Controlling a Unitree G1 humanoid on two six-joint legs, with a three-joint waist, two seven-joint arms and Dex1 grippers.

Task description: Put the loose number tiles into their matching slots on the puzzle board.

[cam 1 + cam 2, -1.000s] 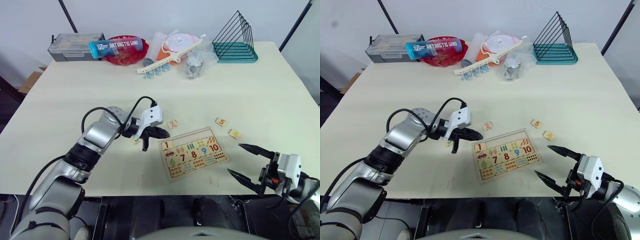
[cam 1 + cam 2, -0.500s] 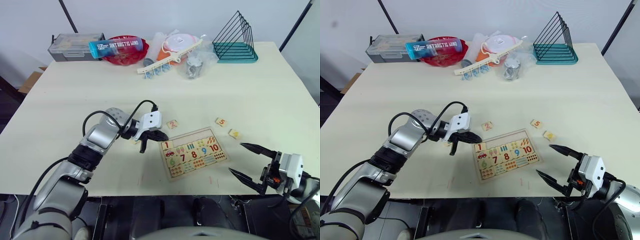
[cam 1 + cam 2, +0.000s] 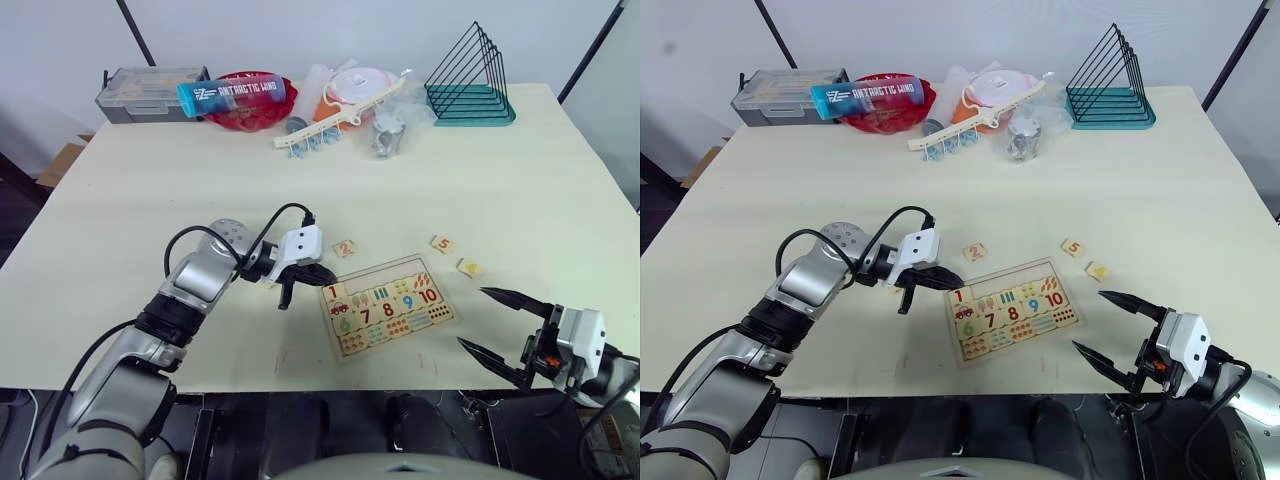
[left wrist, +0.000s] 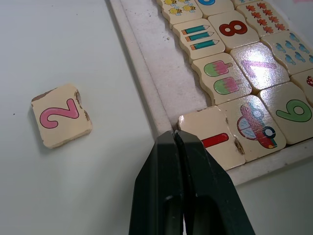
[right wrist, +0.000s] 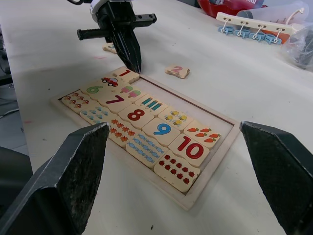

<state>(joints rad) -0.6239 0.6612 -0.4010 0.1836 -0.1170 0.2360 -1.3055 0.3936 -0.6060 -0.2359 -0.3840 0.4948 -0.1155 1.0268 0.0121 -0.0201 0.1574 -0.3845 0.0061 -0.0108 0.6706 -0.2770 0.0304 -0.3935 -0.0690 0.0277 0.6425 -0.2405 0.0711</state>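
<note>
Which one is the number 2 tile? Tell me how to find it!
Find the puzzle board near the front edge of the table. Just beyond the board's far left corner, close to the left gripper, one small wooden tile lies alone: the 2 tile. Its numeral is pinkish red, and it sits apart from the two loose tiles off the board's right end.

The two eye views look down from up high, facing forward over the whole table [image 3: 520, 190]. The left wrist view sits very close to the puzzle board [image 4: 146, 93], looking along its own fingers. The right wrist view looks across the table from low down, a bit farther off. All views share the board.
</note>
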